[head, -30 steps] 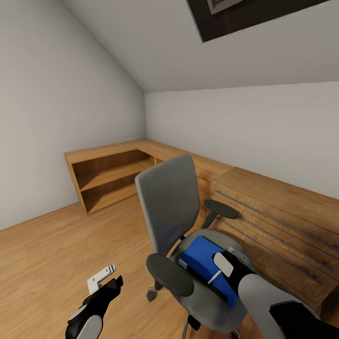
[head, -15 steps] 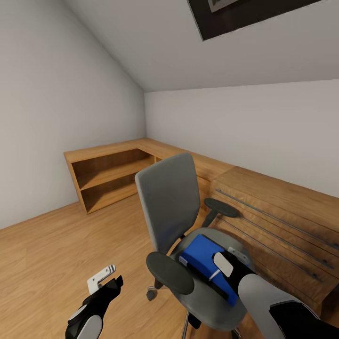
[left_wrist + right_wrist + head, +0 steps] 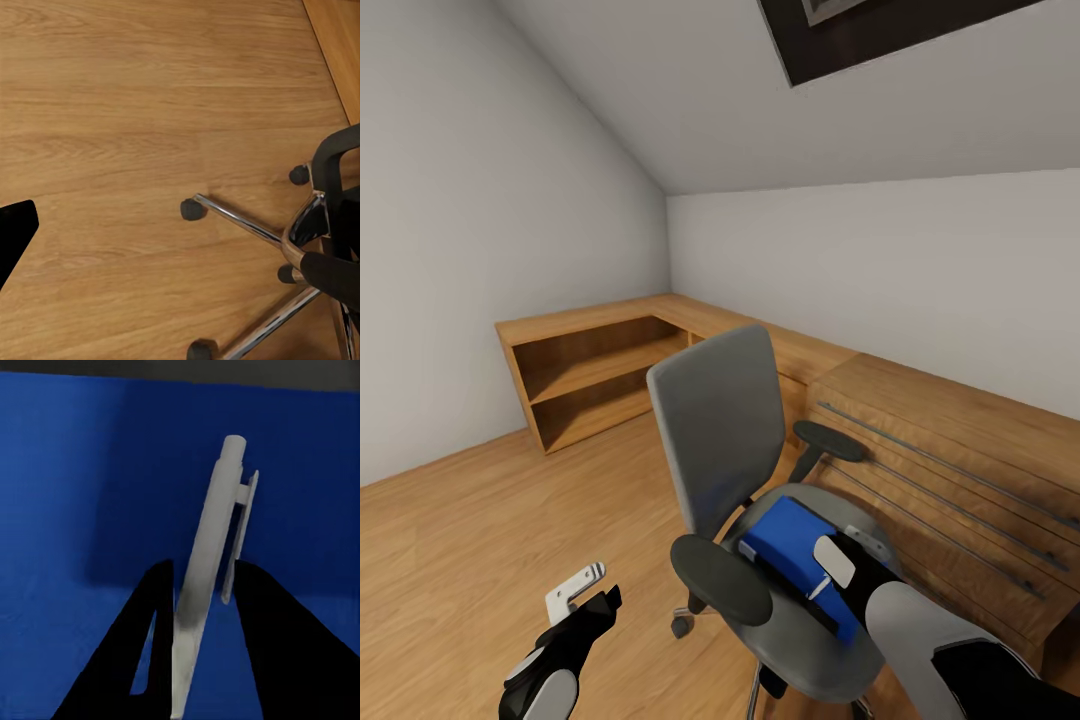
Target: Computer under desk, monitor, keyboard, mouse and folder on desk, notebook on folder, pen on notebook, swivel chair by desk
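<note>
Pen (image 3: 206, 570): white, thin, clip visible near its upper end, sitting between the two dark fingers of the right gripper (image 3: 201, 607), which is open around its lower half. Its long axis runs roughly along the fingers, tilted slightly off their line, with the clipped end sticking out ahead of the tips. In the head view the pen (image 3: 819, 586) shows as a short white sliver at the right gripper (image 3: 830, 585), low over the blue folder (image 3: 792, 545). From the wrist view the folder (image 3: 75, 510) lies directly behind the pen; whether the pen tip touches it or hangs just above, I cannot tell. The folder lies flat on the seat of the chair (image 3: 715, 440), black spine edge toward the robot; the chair stands just beside a wooden cabinet (image 3: 950, 470) with long bar handles. Right arm is plainly the nearer one. Left gripper (image 3: 585, 590) hangs well apart, over bare floor (image 3: 112, 112) beside the chair base (image 3: 259, 232); one dark finger (image 3: 13, 232) shows at the picture's edge, jaws look parted, nothing held. Judgement: pen is not yet secured, folder not yet moved. The next move turns on closing on the pen, then lifting it straight off the folder before any transfer.
</note>
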